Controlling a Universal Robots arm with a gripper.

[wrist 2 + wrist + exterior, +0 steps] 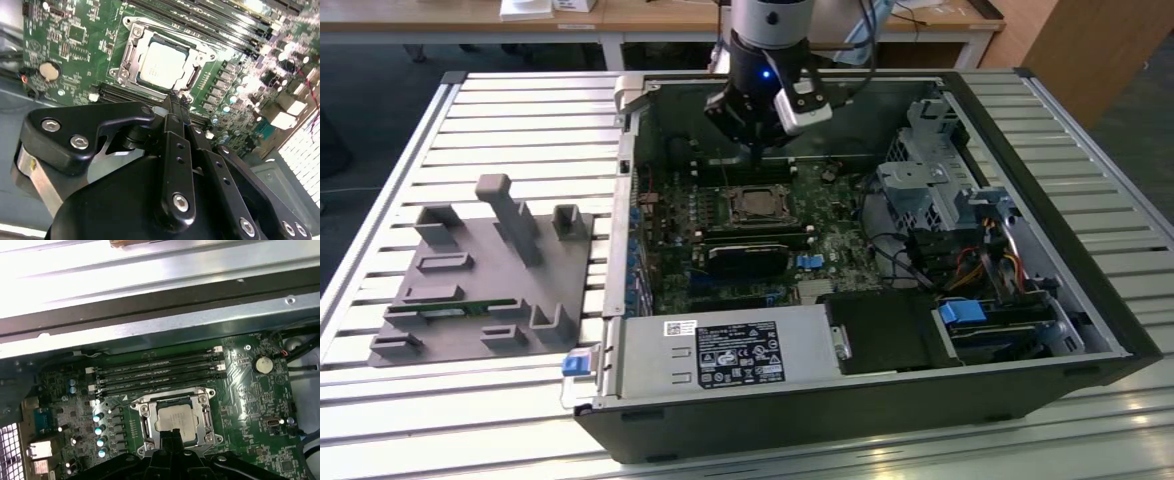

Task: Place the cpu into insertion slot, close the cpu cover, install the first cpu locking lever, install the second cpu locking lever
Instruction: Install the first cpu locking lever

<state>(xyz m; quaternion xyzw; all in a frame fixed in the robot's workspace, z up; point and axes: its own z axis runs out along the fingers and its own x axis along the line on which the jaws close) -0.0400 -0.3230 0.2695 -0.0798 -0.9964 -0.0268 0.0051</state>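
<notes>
The cpu (162,67) lies flat in the insertion slot (131,56) on the green motherboard, its pale metal face up. It also shows in the first wrist view as the cpu (176,421) and in the exterior view as the insertion slot (754,205). The cpu cover (197,50), a silvery frame, lies down around the chip's edges; cpu cover (172,396). I cannot tell how the locking levers stand. My gripper (172,97) hangs above the slot's edge, touching nothing, fingers shut together and holding nothing. The exterior view has the gripper (767,160) just behind the socket.
The open computer case (1107,330) rests on a slatted table. Long memory slots (155,372) run beside the socket, and a black module (747,255) sits in front of it. A drive cage (927,190) and cables stand at the exterior view's right. A grey fixture (480,270) stands outside at the left.
</notes>
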